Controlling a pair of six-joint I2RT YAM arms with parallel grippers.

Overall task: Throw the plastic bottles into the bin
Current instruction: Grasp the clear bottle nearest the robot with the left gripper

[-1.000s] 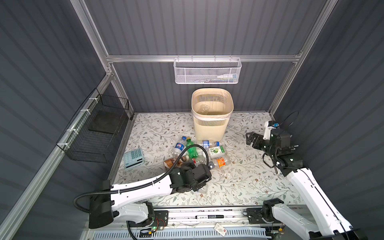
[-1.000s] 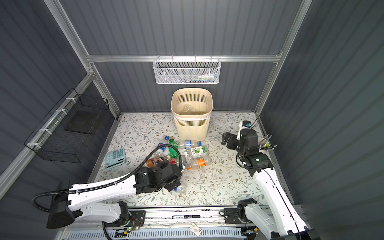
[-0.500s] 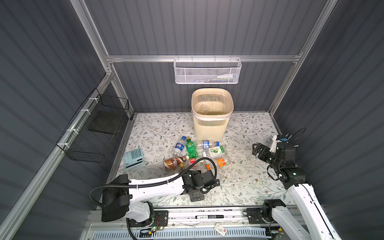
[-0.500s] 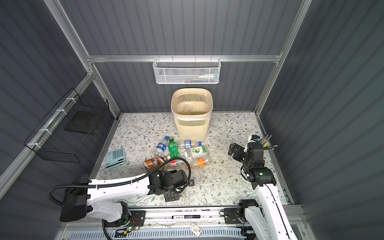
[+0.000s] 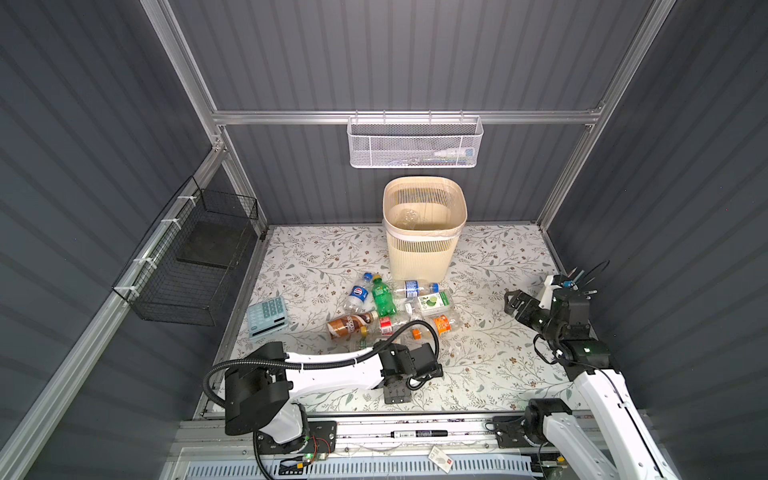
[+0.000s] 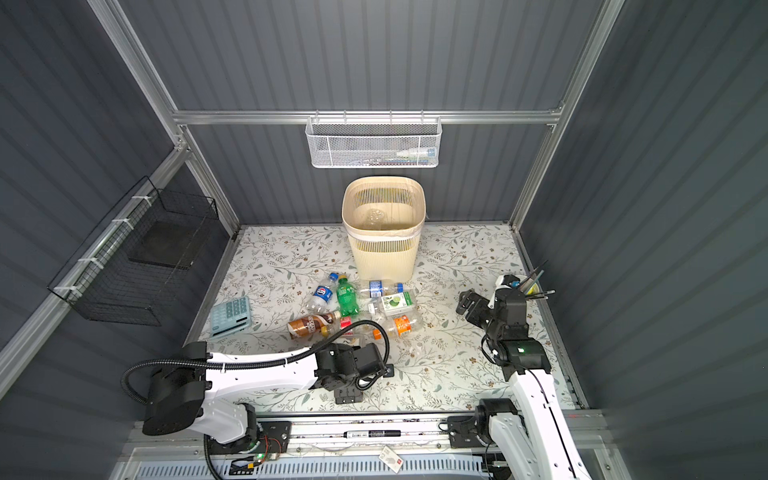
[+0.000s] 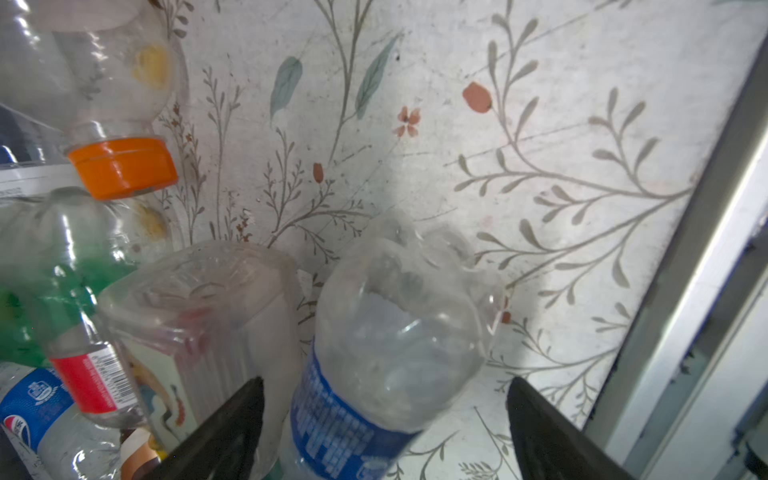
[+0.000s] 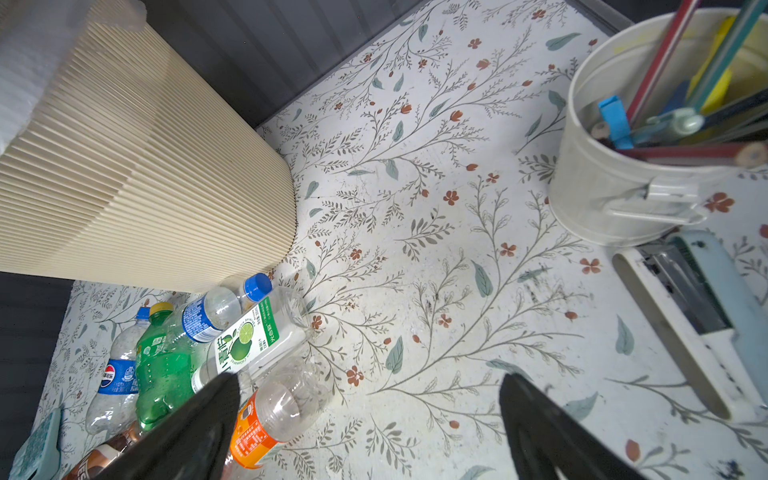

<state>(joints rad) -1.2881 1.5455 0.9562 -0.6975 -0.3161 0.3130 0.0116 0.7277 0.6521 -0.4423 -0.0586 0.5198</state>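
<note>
Floral worktop (image 5: 490, 266), near edge first. Over the last second the left arm (image 5: 332, 368) has pulled back off the top of the heap and dropped low at its 6 o'clock edge. The left gripper (image 7: 385, 382) now straddles a clear blue-labelled bottle (image 7: 395, 332) lying on the worktop. The jaws are spread either side of it with a gap showing on one side, so it is released, not clamped yet. My read: approach done, squeeze is next. The bottle looks thin and dented, so it may skid or pop out when pinched.

The rest of the plastic bottles (image 5: 383, 296) look unmoved. They are heaped mid-worktop just beyond, touching each other, far side just beside the bin's base. The calculator (image 5: 268, 318) sits at 9 o'clock of the heap and is not involved.

The right gripper (image 8: 369, 378) has backed off to 3 o'clock of the heap, near the pencil cup (image 8: 615, 178). Its jaws are wide with nothing in them. That likely clears the lane to the bin for the left arm.

The bin (image 5: 419, 253) stands upright at 12 o'clock by the far wall. Something clear lies inside; can't tell if it's a bottle. Task is early: nearly all bottles are still out.
</note>
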